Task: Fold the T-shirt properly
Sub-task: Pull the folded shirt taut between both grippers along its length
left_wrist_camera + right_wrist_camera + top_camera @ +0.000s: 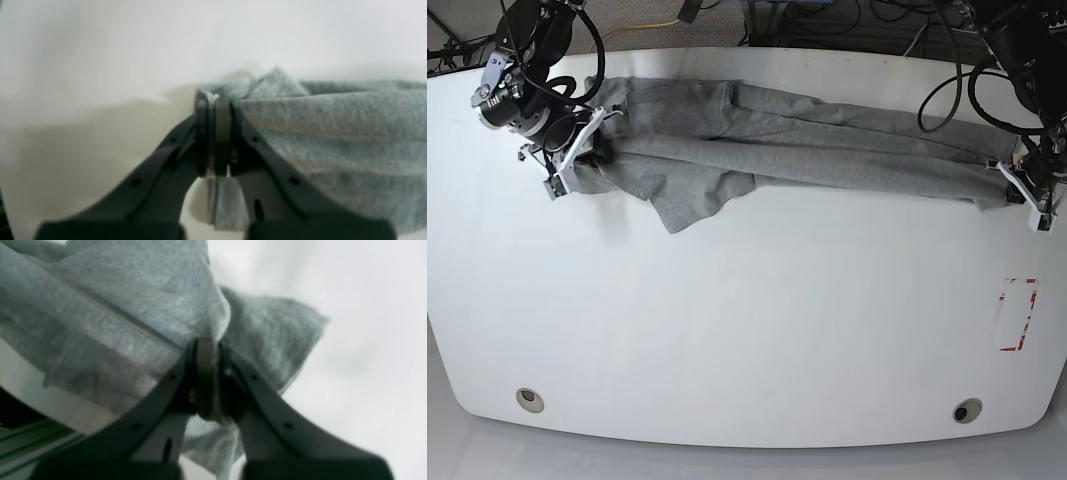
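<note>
Both my grippers are clamped on the T-shirt (pixel 807 140): left gripper (pixel 213 133) pinching one end, right gripper (pixel 211 380) the other. Shirt lies stretched in a band across the table's (pixel 747 330) far side.

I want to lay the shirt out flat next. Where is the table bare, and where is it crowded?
Bare: the wide white table in front of the T-shirt, down to the near edge, with small red markings near the right edge. Crowded: the far strip, where the shirt stretches between the left gripper and right gripper.
</note>
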